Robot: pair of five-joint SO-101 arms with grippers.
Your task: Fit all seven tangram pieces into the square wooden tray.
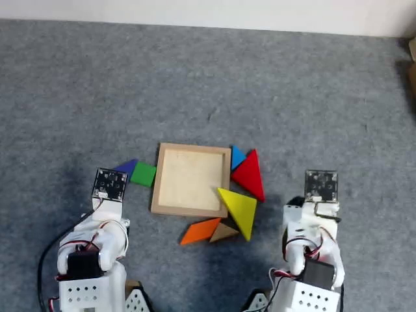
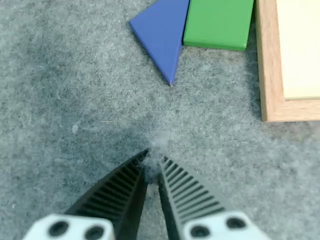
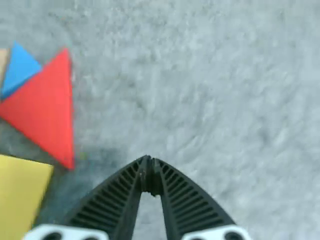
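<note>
Grey felt covers the bench (image 1: 292, 84), with the square wooden tray (image 1: 156, 182) at its centre. The left end effector (image 2: 152, 167) and right end effector (image 3: 150, 172), both pressed together, flank it. A yellow triangle (image 1: 240, 209) overlaps the tray's near right corner, with a red triangle (image 1: 249, 174) just right. An orange parallelogram (image 1: 200, 231) lies near. A green square (image 1: 143, 174) sits against the left rim. Small brown (image 1: 226, 232), dark blue (image 1: 127, 167) and light blue (image 1: 237, 156) triangles adjoin them.
</note>
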